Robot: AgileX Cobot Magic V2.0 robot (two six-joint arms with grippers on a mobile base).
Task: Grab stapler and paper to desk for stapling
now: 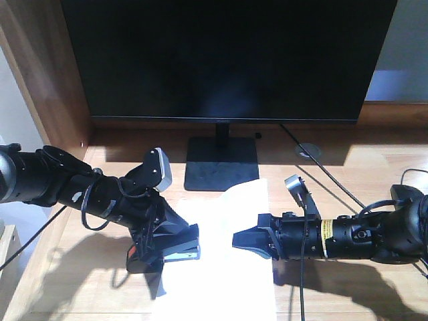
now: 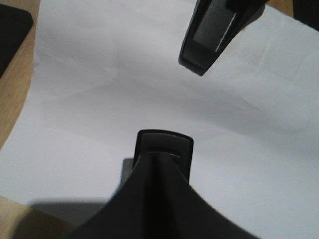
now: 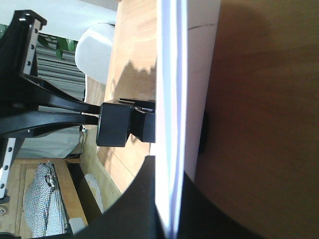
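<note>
Front view showing the left gripper [image 1: 164, 251] clamping the stapler [image 1: 179, 251] beside the monitor stand [image 1: 221, 162]; right wrist view alone showing the right gripper [image 3: 169, 199] pinching the paper [image 3: 172, 99] edge-on.

Matt white paper [image 1: 227, 267] on grained wood desk [image 1: 354, 187].

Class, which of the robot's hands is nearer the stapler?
Left. The left hand is closed around the stapler at the paper's edge; the right hand is across the sheet, apart from it.

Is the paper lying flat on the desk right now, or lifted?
Partly lifted: the right hand pinches the paper, whose far edge curls up off the desk.
</note>
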